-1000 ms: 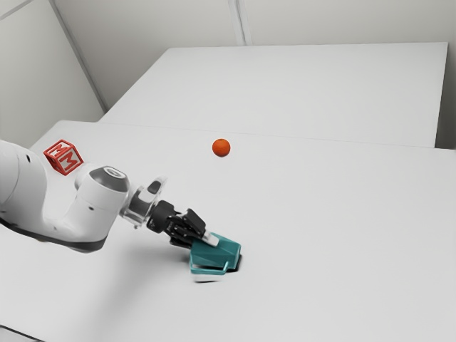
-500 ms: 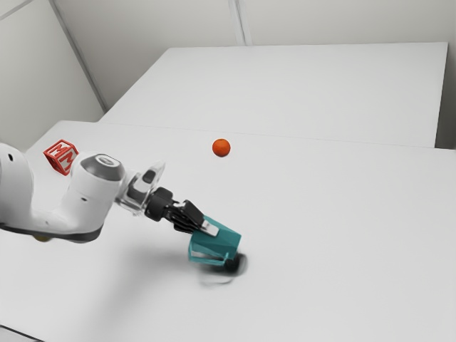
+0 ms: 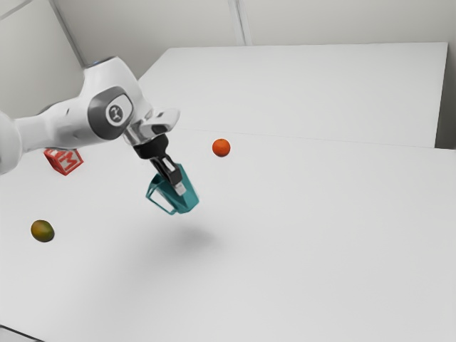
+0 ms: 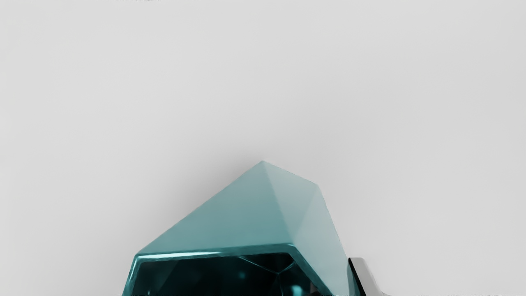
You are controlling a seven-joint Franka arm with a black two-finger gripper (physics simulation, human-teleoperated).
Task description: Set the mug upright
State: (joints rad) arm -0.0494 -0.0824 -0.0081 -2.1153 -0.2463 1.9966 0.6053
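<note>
Arm (image 3: pixel 68 127) has been raised since the earlier frame, with the green-brown fruit (image 3: pixel 43 231) uncovered at the exterior view's left and the red letter block (image 3: pixel 65 162) partly hidden. Mug (image 3: pixel 189 202) has been lifted clear of the table (image 3: pixel 299 242) and shifted leftward there, tilted, gripped between the gripper's (image 3: pixel 179 188) fingers; orange ball (image 3: pixel 221 147) is seen farther right.

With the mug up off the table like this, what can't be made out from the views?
- Mug, far side: exterior view, hidden by its own body.
- Mug's rim, nearest part: wrist view, cut off by the bottom edge.
- Jaws' full contact on the mug: wrist view, same edge.
- Letter block, top: exterior view, behind the arm.
</note>
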